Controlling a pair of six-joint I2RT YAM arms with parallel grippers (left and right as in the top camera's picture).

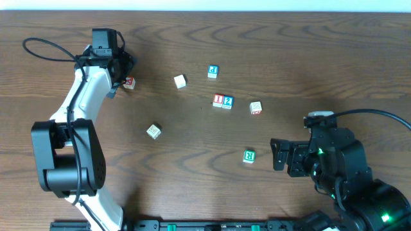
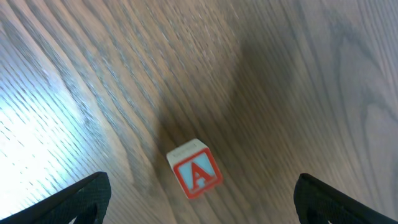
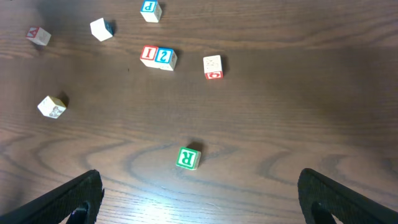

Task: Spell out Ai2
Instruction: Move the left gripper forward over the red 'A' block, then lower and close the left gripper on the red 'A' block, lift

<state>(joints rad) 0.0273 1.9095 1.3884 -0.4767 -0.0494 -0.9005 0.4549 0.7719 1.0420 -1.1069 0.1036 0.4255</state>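
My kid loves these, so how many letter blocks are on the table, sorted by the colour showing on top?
Red: 2 (A block, I block)
Blue: 2 (P block, 2 block)
Green: 1 (R block)
Pale blocks: 3
Total: 8

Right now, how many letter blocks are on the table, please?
8: A block far left; white block and P block at the back; I block touching 2 block mid-table; red-edged block right of them; another white block front-left; green R block nearest. Others could be hidden.
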